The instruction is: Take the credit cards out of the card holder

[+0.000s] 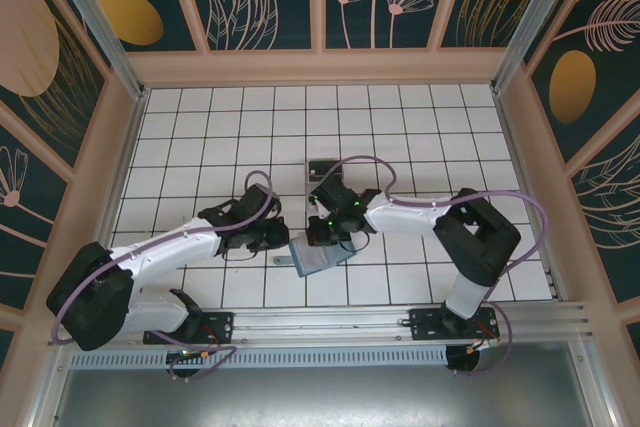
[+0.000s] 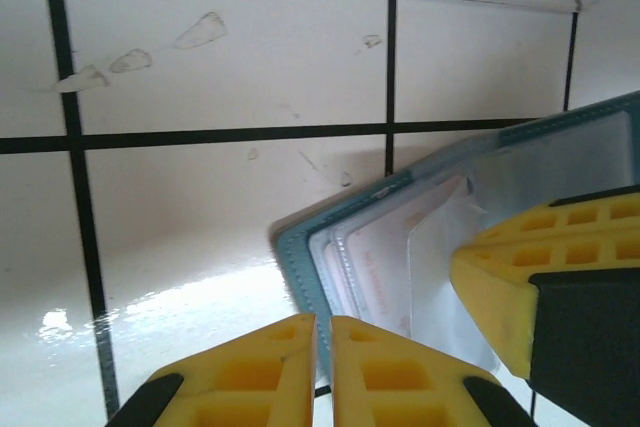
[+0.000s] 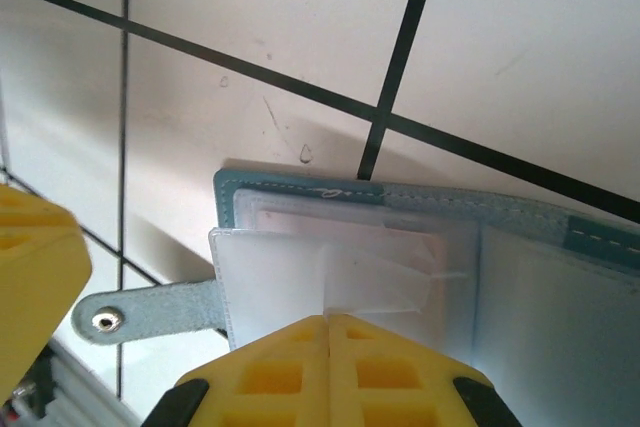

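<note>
With fingers together, my right gripper (image 3: 327,319) is touching the credit cards (image 3: 350,242) lying just ahead; my left gripper (image 2: 322,332), slightly open, is hovering to their left.

The left gripper (image 1: 283,239) and right gripper (image 1: 320,235) crowd the card holder (image 1: 318,259) by the table's (image 1: 200,127) near edge. A clear box (image 1: 322,167) stands just beyond (far corners lie open).

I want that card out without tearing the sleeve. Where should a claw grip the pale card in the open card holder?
Probably the edge of the pale card at the notch in the clear sleeve, coming from above: it lies flat inside the open card holder, covered elsewhere by the sleeve. Which way that opens I cannot tell.
</note>
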`<action>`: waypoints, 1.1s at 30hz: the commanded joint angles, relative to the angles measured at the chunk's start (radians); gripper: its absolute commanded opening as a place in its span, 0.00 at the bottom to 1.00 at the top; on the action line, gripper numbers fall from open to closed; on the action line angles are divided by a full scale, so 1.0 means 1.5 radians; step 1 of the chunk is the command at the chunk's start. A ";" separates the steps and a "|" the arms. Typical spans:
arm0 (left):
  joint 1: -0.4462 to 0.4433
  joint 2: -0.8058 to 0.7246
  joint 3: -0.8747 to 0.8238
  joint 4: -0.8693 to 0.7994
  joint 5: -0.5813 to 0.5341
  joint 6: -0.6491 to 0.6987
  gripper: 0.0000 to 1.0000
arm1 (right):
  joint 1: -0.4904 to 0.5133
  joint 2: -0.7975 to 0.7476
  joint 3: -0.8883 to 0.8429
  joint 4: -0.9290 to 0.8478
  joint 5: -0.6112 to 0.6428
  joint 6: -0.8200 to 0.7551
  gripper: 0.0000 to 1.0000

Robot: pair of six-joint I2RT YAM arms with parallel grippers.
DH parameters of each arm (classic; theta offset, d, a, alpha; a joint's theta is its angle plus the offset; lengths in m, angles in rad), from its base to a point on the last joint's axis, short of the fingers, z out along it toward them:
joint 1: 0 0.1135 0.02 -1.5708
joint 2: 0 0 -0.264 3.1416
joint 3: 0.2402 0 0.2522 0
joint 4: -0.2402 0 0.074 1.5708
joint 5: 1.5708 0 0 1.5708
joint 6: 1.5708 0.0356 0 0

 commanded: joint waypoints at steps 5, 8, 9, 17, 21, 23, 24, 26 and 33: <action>-0.016 0.054 0.027 0.002 0.038 -0.002 0.13 | -0.043 -0.052 -0.120 0.241 -0.169 0.048 0.00; -0.024 0.077 0.030 0.031 0.053 -0.011 0.13 | -0.054 -0.058 -0.151 0.291 -0.194 0.064 0.00; -0.027 0.088 0.032 0.035 0.055 -0.014 0.13 | -0.057 -0.059 -0.160 0.306 -0.202 0.071 0.00; -0.048 0.131 0.057 0.060 0.067 -0.021 0.13 | -0.067 -0.062 -0.184 0.343 -0.223 0.089 0.02; -0.059 0.149 0.076 0.065 0.073 -0.021 0.13 | -0.076 -0.088 -0.172 0.285 -0.194 0.077 0.22; -0.064 0.159 0.086 0.069 0.076 -0.021 0.13 | -0.086 -0.120 -0.156 0.207 -0.145 0.057 0.30; -0.066 0.163 0.090 0.070 0.076 -0.021 0.13 | -0.093 -0.137 -0.148 0.167 -0.115 0.049 0.32; -0.071 0.175 0.104 0.073 0.078 -0.018 0.13 | -0.115 -0.178 -0.131 0.073 -0.032 0.042 0.34; -0.101 0.264 0.188 0.069 0.085 -0.001 0.13 | -0.192 -0.289 -0.129 -0.048 0.093 0.039 0.34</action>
